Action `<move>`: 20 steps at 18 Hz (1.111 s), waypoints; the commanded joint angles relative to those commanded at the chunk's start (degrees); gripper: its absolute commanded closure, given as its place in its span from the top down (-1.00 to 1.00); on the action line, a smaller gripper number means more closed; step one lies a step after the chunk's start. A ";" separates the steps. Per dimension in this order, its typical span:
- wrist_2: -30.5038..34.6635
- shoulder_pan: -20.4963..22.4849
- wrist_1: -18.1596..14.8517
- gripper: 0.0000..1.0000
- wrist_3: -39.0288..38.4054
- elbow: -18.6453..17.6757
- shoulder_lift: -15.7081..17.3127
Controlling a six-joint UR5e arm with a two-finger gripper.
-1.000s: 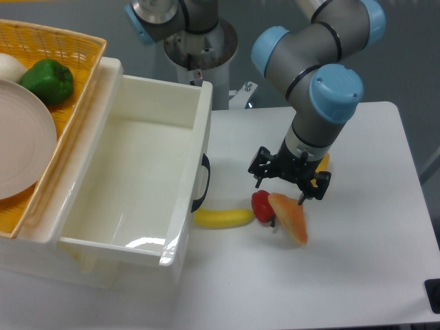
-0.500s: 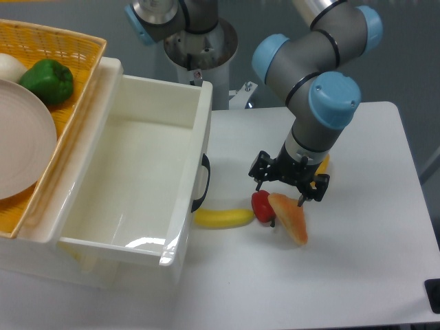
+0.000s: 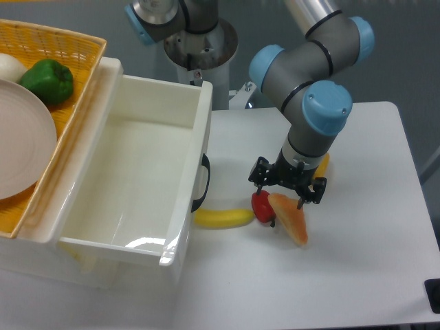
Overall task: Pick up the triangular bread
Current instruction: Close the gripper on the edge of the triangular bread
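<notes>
One arm bent downward, fingers (image 3: 280, 194) spread, above triangular bread (image 3: 291, 218)

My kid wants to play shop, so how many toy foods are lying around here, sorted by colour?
Yellow: 2, the curved yellow banana and a yellow piece mostly hidden behind the arm
Red: 1, the small round red item
Orange-tan: 1, the triangular bread wedge
Green: 1, the green pepper in the wicker basket
White: 1, a round white item
Total: 6
</notes>
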 joint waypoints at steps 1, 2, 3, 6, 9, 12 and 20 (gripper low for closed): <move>0.01 -0.09 0.00 1.00 -1.49 0.09 -0.53; 0.10 -0.09 0.00 1.00 -2.64 0.00 -0.88; 0.18 -0.09 0.00 1.00 -3.08 0.00 -1.41; 0.01 -0.09 0.00 1.00 -4.49 0.18 -1.50; 0.01 0.00 0.09 1.00 -5.81 0.09 -2.29; 0.01 -0.09 0.09 1.00 -6.78 -0.08 -2.99; 0.01 -0.18 0.09 1.00 -6.78 0.00 -3.87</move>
